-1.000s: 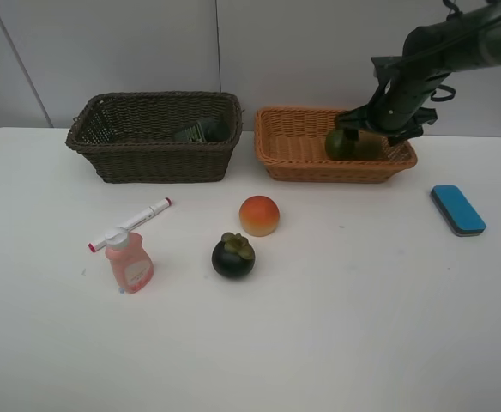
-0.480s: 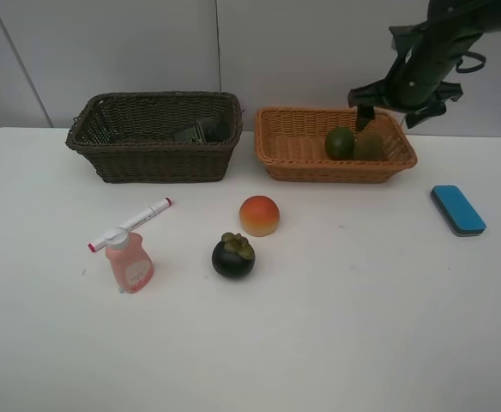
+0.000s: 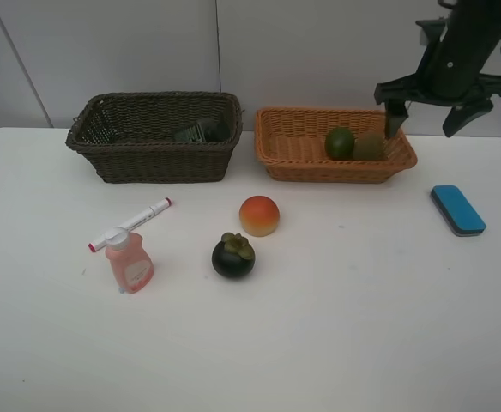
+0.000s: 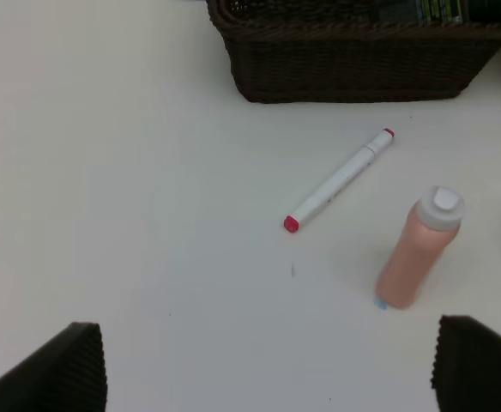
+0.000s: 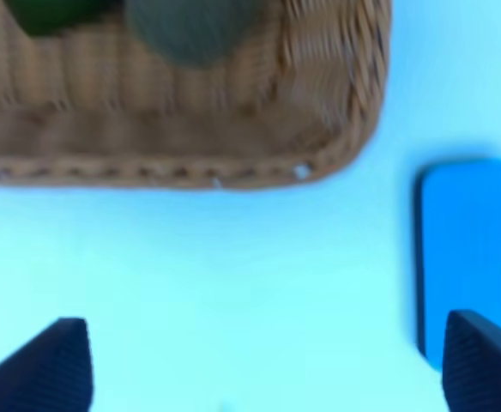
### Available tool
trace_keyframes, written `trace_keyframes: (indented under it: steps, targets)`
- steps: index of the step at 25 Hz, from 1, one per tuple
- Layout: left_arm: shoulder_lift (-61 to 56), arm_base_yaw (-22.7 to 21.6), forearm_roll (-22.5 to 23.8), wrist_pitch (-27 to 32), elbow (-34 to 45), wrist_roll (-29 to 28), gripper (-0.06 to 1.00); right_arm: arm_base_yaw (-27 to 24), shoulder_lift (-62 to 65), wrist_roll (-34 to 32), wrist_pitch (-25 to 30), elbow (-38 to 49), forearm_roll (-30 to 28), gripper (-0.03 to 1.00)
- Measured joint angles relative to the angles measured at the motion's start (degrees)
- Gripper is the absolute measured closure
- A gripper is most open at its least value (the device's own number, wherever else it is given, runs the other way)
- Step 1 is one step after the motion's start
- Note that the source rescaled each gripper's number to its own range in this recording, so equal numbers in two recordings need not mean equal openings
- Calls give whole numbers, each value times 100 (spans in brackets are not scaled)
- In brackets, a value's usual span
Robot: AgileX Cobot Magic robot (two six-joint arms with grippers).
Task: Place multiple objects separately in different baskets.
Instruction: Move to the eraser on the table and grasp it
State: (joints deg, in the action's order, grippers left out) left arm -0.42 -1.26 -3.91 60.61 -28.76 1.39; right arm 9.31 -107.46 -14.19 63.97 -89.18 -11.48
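My right gripper (image 3: 424, 118) is open and empty, held above the right end of the light tan basket (image 3: 295, 166). A green fruit (image 3: 339, 142) and a brown kiwi (image 3: 369, 146) lie in that basket. The blue block (image 3: 457, 209) lies to the right on the table; it also shows in the right wrist view (image 5: 469, 249). The dark basket (image 3: 153, 159) holds a dark grey bottle (image 3: 201, 131). The peach (image 3: 259, 215), mangosteen (image 3: 233, 255), pink bottle (image 3: 129, 261) and marker (image 3: 130, 224) are on the table. My left gripper (image 4: 268, 378) is open, held high and well away from the marker (image 4: 340, 180) and the pink bottle (image 4: 418, 251).
The white table (image 3: 362, 326) ends at a grey wall behind the baskets. The two baskets stand side by side at the back with a narrow gap between them.
My right gripper has opened off the green fruit, risen out of the light basket and moved right. The fruit stays in the basket beside the kiwi.
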Motion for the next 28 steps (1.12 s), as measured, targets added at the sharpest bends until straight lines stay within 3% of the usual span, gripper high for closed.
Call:
trace_keyframes:
  steps: [6, 18, 28]
  targets:
    - [0, 0, 0, 0, 0, 0, -5, -360, 161, 126, 73, 242, 94, -1]
    - [0, 0, 0, 0, 0, 0, -5, -1440, 274, 1329, -1365, 1556, 259, -1]
    - [0, 0, 0, 0, 0, 0, -5, -1823, -239, 1885, -1647, 1608, 359, -1]
